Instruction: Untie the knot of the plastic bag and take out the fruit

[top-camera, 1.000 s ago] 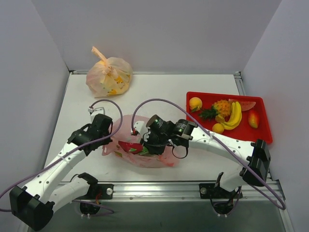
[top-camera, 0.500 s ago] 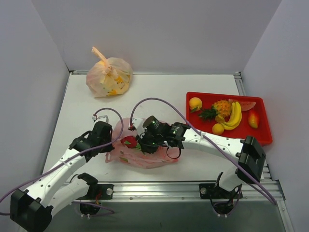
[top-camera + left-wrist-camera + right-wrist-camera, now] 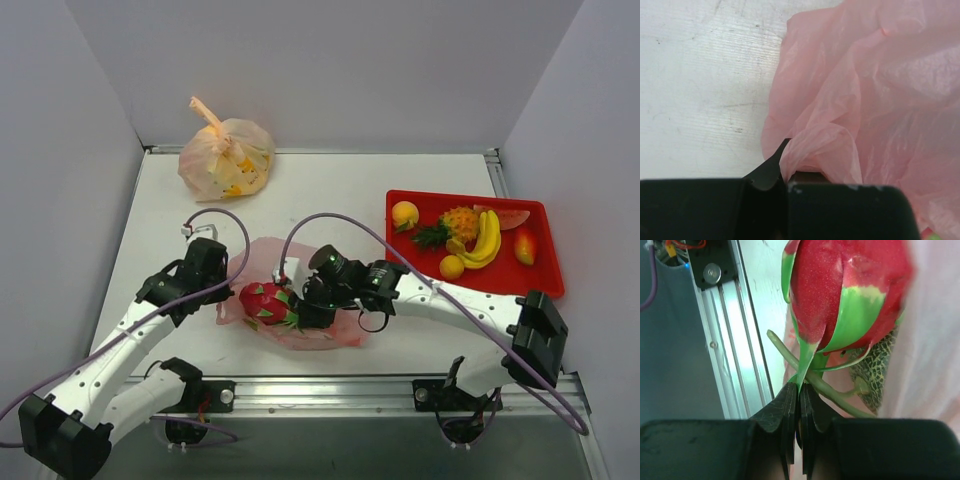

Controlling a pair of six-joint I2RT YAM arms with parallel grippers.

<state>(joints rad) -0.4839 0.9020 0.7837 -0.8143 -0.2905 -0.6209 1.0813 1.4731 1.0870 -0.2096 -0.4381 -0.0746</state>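
Observation:
The pink plastic bag (image 3: 325,325) lies slack and crumpled on the table between the arms. I see no knot on it. My left gripper (image 3: 226,294) is shut on a fold of the bag's left edge (image 3: 820,145). My right gripper (image 3: 298,313) is shut on a green leaf of the pink-red dragon fruit (image 3: 845,285), right at its fingertips (image 3: 792,397). That dragon fruit (image 3: 264,300) sits at the bag's left side, fully in sight from above. A netted green melon (image 3: 873,376) shows behind it against the pink plastic.
A red tray (image 3: 548,283) at the right holds a pineapple (image 3: 460,222), a banana bunch (image 3: 487,238), oranges, a watermelon slice and another small fruit. A tied yellowish-orange bag (image 3: 225,160) stands at the back left. The metal rail (image 3: 732,340) runs along the table's near edge.
The right gripper has drawn the dragon fruit leftwards, so it now shows whole instead of veiled by plastic. The bag has flattened. The left gripper keeps its hold on the bag's edge.

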